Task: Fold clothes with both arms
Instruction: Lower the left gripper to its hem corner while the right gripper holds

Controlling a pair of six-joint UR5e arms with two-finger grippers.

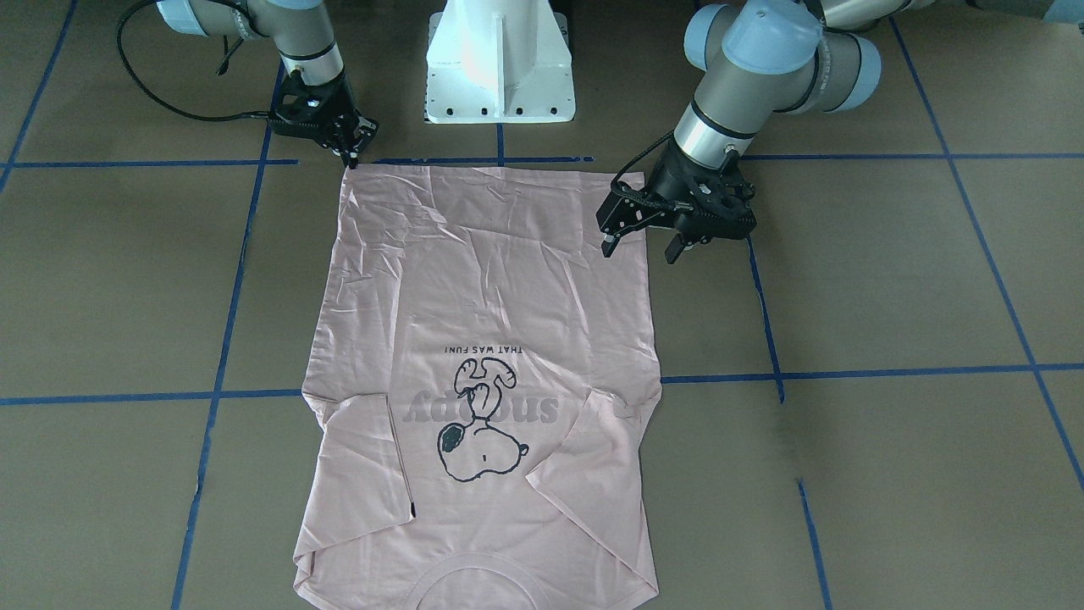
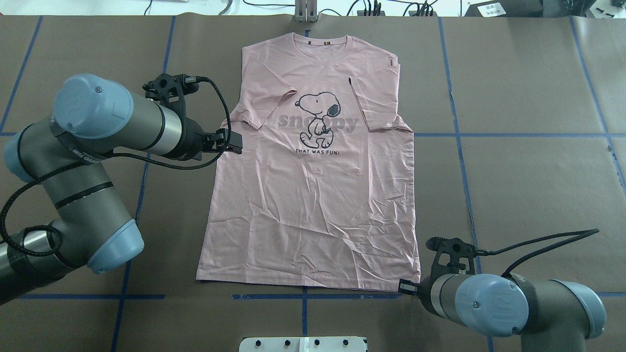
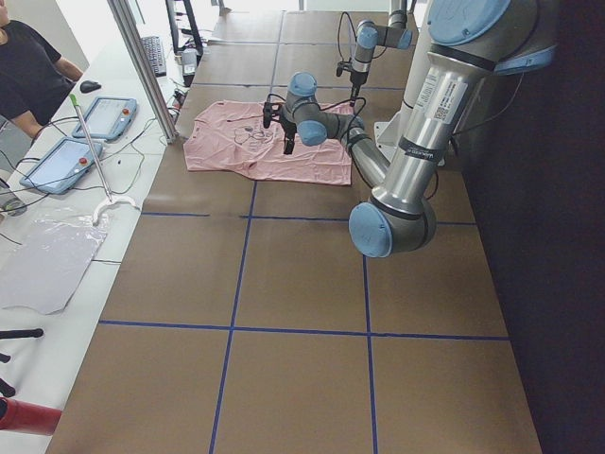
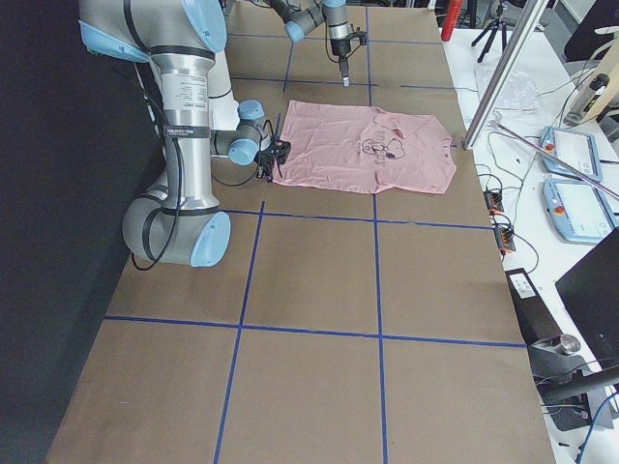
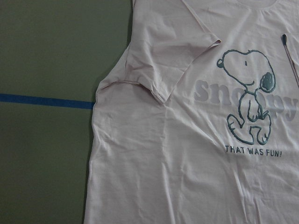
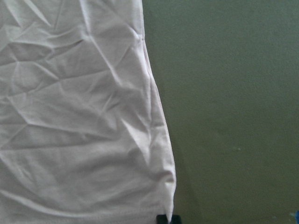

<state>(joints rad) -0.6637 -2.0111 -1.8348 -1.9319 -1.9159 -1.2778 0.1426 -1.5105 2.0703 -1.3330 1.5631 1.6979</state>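
Note:
The pale pink T-shirt (image 1: 491,296) lies flat and face up on the brown table, with both sleeves folded in beside the Snoopy print (image 2: 318,120). Its hem is towards the robot. My right gripper (image 1: 350,159) is low at the hem corner on my right (image 2: 403,287). Its fingertips (image 6: 167,219) are together at the corner of the cloth. My left gripper (image 1: 641,247) is open and empty. It hovers above the shirt's left side edge (image 2: 237,142). The left wrist view shows the shirt (image 5: 187,163) from above, with no fingers in it.
The white pedestal base (image 1: 500,68) stands just behind the hem. Blue tape lines (image 2: 459,146) cross the brown table cover. Beyond the collar are a metal post (image 3: 142,66), tablets (image 3: 104,118) and a seated operator (image 3: 28,71).

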